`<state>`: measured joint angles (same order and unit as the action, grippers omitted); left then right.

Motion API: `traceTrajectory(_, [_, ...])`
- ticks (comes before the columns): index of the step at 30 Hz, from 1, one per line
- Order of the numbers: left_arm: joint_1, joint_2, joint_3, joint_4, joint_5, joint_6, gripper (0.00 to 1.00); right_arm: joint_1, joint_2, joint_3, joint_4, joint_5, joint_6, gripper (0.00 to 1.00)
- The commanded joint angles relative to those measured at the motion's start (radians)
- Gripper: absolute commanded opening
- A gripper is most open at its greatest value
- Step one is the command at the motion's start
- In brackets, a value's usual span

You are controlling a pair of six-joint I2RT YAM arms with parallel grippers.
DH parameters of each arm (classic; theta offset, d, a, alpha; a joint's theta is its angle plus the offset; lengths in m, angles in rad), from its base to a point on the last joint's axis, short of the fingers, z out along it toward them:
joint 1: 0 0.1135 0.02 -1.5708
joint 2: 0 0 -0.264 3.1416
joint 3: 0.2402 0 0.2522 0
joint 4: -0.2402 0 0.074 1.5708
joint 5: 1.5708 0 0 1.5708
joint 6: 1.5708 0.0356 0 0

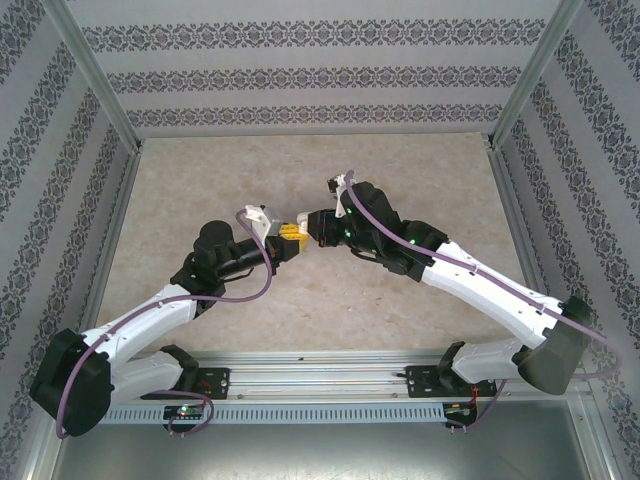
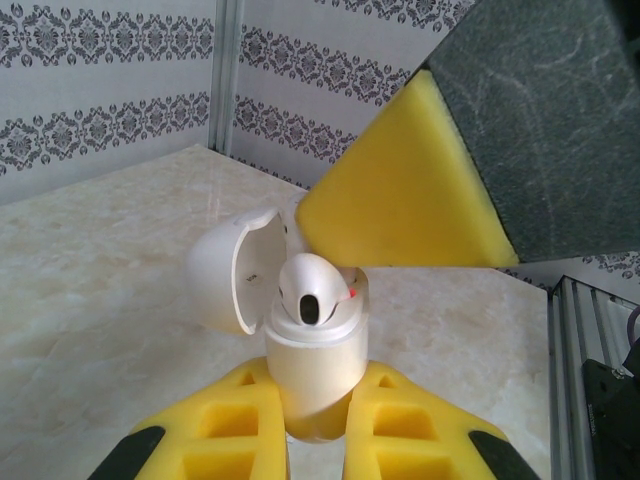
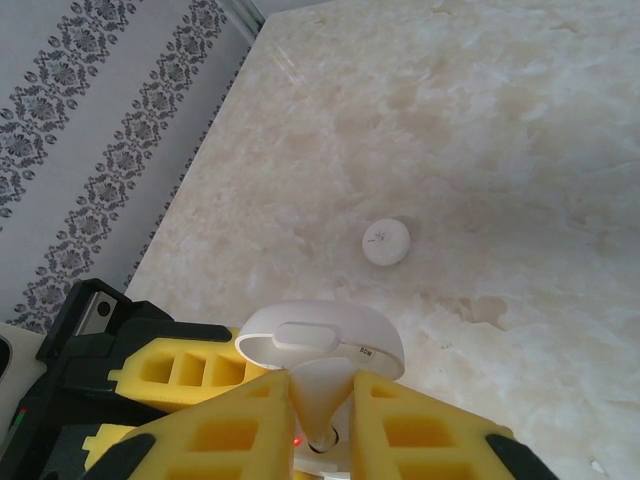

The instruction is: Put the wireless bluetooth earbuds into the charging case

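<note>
From the left wrist view I had the left pincer [image 2: 315,405] closed on the body of the charging case [image 2: 312,355], low in the middle of the frame. The case was held up off the table [image 3: 500,120] with its lid [image 2: 225,275] swung open to the left. One earbud [image 2: 305,280] sat in the mouth of the case, its rounded head standing proud of the rim, so I judged it not fully home.

The right pincer [image 3: 322,385] was nose to nose with the left at the centre of the overhead picture. Its jaws stood narrowly apart around the earbud, but I could not tell whether they gripped it or had let go.

My worry was the withdrawal. If a pad dragged on the earbud, it could be pulled back out and dropped to the table. A push off the line of the socket could twist the case in the left grip or knock the lid. A round white disc [image 3: 385,242] lay on the table at mid-frame in the right wrist view.
</note>
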<state>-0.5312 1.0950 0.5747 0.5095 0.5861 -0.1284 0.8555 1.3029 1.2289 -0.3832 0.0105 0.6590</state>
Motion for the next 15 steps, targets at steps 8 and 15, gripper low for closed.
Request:
traceTrajectory(8, [-0.016,-0.013,0.017,0.062,-0.001,-0.01,0.0,0.014,0.006,0.027,-0.052,-0.008,0.005,0.24])
traceTrajectory(15, [-0.017,-0.015,0.017,0.061,-0.001,-0.013,0.0,0.015,0.006,0.054,-0.07,-0.009,0.007,0.29])
